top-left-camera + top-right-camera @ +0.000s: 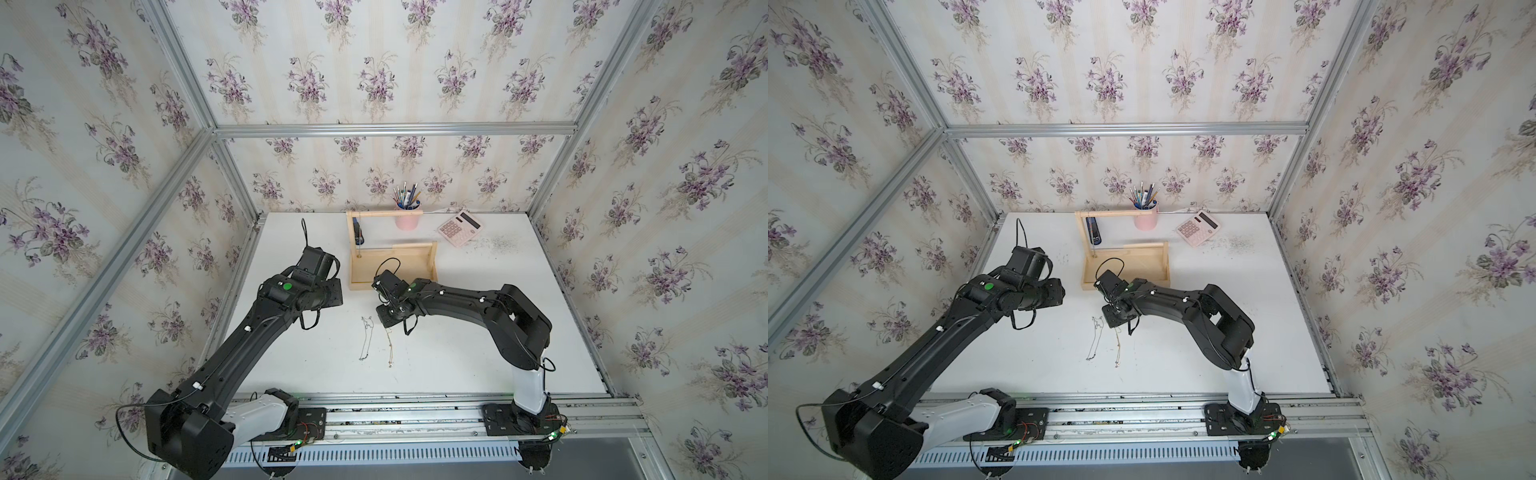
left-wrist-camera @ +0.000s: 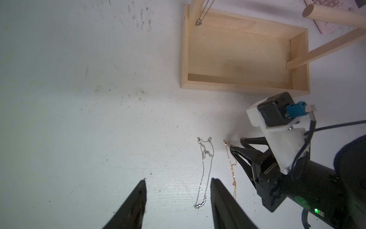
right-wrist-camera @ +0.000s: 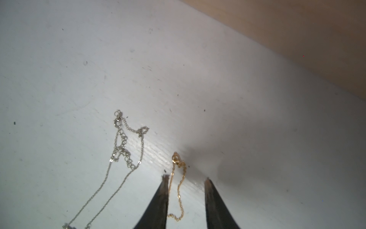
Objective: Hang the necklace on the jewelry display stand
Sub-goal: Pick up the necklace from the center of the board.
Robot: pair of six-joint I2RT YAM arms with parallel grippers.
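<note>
My right gripper (image 3: 186, 178) is low at the table (image 3: 59, 69), jaws apart, straddling the clasp end of the gold necklace (image 3: 178, 190) — not gripped, chain flat on the surface. Silver necklace (image 3: 118, 154) lies just beside it. My left gripper (image 2: 178, 180) hangs released, empty. Jewelry display stand (image 1: 411, 266) sits farther back — one hanging chain (image 2: 205, 11) dangles by its tall post.

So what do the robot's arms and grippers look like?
The left arm and right arm are black with white base links, green round wrist stickers and looping black cables. The left gripper and right gripper each have two slim, pointed black fingers.
</note>
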